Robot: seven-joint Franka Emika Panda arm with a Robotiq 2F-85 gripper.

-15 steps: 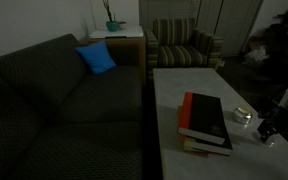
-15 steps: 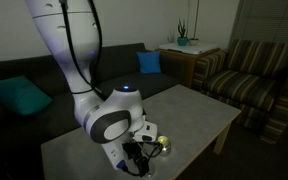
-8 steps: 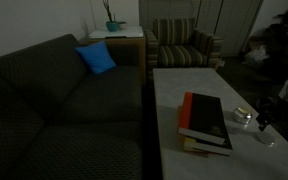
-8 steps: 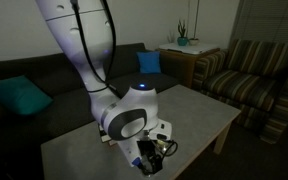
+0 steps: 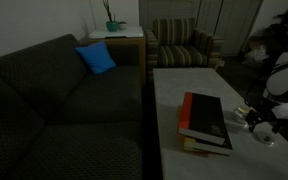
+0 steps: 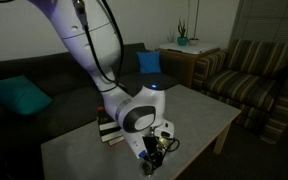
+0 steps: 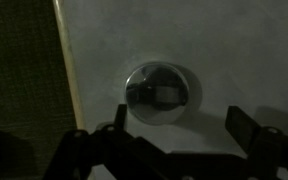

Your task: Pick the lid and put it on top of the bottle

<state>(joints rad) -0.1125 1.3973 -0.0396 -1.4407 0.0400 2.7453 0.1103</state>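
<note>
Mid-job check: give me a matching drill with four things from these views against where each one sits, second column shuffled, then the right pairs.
Things:
1. cushion
2. plant
3. books
4. tool

Places:
A. lying on the table
B. on the sofa
C. hanging over the table, open
D. on the side table next to the armchair

Pairs: 1-B, 2-D, 3-A, 4-C
</note>
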